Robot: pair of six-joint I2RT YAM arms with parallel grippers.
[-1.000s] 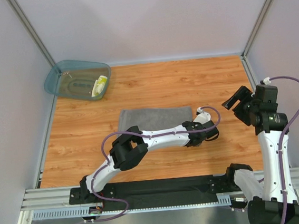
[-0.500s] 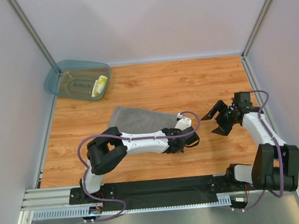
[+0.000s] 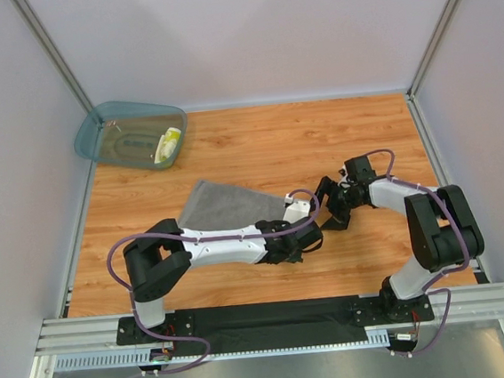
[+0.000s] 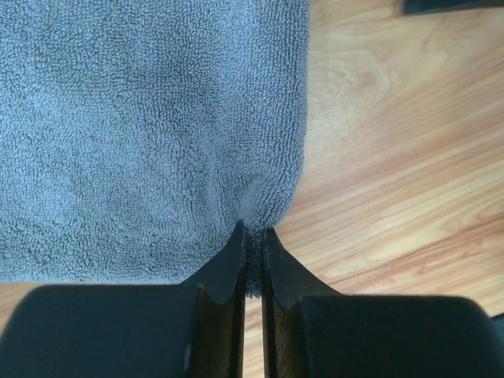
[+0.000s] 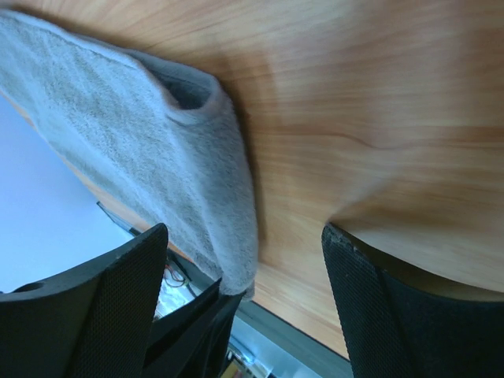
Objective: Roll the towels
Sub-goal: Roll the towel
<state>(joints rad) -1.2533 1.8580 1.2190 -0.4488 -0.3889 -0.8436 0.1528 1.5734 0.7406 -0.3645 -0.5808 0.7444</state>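
Two black fingers [image 4: 224, 277] of the left gripper [image 4: 252, 235] are pressed together on a corner of the grey towel [image 4: 150, 118], with a tuft of terry nipped between their tips. Ahead of the tips the cloth spreads away and off to one side. On the other side its edge runs straight ahead, with the bare wooden table [image 4: 394, 157] just past it.

The right gripper [image 5: 244, 232] has its mesh-faced fingers [image 5: 106, 307] spread wide. The held end of the towel sits in the gap between them, much nearer one finger than the other. Whether it touches that finger cannot be told. This wrist view shows what the left wrist view does not: the towel is doubled over, with an open pocket at its folded end. It also shows the left gripper's dark tips clamping the narrow end.

From above, the right gripper [image 3: 332, 208] is just beside the left gripper [image 3: 303, 236], with its tips turned toward it. The towel's long axis slants away from the pinched corner toward the table's far left. The left forearm [image 3: 230, 243] lies along its near edge and hides part of it.

Only the top view shows what lies past the towel's free end. A teal tub [image 3: 94, 125] sits at the far left corner, well apart from both grippers. The small yellow-and-white cloth [image 3: 169, 143] lies inside it, against the wall on the towel's side.
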